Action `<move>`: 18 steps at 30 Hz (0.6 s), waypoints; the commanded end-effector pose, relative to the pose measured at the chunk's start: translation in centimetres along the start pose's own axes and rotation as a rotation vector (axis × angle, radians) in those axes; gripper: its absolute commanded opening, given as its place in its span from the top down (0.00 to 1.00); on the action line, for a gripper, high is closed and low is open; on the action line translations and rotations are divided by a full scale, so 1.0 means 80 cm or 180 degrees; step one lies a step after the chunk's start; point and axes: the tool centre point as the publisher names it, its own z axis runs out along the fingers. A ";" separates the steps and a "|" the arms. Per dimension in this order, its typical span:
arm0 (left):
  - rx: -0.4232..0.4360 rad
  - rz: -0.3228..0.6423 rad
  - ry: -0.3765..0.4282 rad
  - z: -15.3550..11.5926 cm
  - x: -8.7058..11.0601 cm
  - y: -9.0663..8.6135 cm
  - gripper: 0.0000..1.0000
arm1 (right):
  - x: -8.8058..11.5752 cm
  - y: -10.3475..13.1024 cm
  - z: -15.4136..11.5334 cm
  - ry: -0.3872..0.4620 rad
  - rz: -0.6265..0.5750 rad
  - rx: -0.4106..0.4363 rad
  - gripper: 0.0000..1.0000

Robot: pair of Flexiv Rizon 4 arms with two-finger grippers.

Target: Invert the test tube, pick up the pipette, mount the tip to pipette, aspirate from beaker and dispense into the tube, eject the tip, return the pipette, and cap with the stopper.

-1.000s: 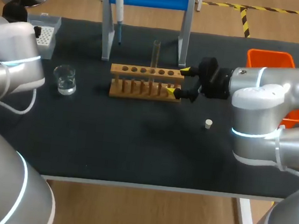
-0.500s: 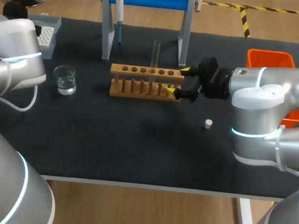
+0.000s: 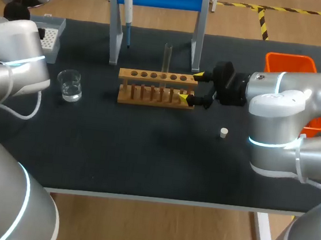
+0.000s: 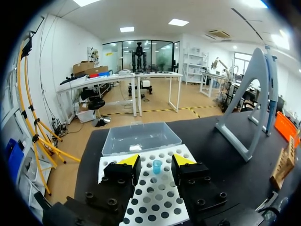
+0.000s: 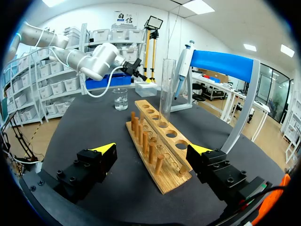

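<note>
Left hand (image 4: pixel 156 161) parted above the tip box (image 4: pixel 155 200), right hand (image 5: pixel 153 149) spread astride the rack (image 5: pixel 162 181)

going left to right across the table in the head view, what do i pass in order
tip box → beaker → pipette → test tube → right pincer → stopper → orange bin

Shows L arm (image 3: pixel 16 63) at far left w/ L claw (image 4: pixel 156 162) angled down, fingers slightly apart; R arm (image 3: pixel 284 99) horiz. toward middle, R claw (image 3: pixel 191 87) spread wide.
</note>
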 end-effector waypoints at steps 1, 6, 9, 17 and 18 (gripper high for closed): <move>-0.0019 -0.0007 0.0009 0.007 -0.002 0.000 0.59 | 0.000 0.000 -0.001 0.0006 0.0000 -0.0001 0.00; -0.0032 -0.0011 0.0012 0.008 -0.001 0.002 0.61 | 0.000 0.000 -0.001 0.0006 0.0000 -0.0001 0.00; -0.0038 -0.0015 0.0009 0.009 -0.001 0.002 0.64 | 0.000 0.000 -0.001 0.0006 0.0000 -0.0001 0.00; -0.0049 -0.0017 0.0004 0.009 -0.001 0.004 1.00 | 0.000 0.000 -0.001 0.0006 0.0000 -0.0001 0.00; -0.0049 -0.0016 0.0004 0.009 -0.001 0.004 1.00 | 0.000 0.000 -0.001 0.0006 0.0000 -0.0001 0.00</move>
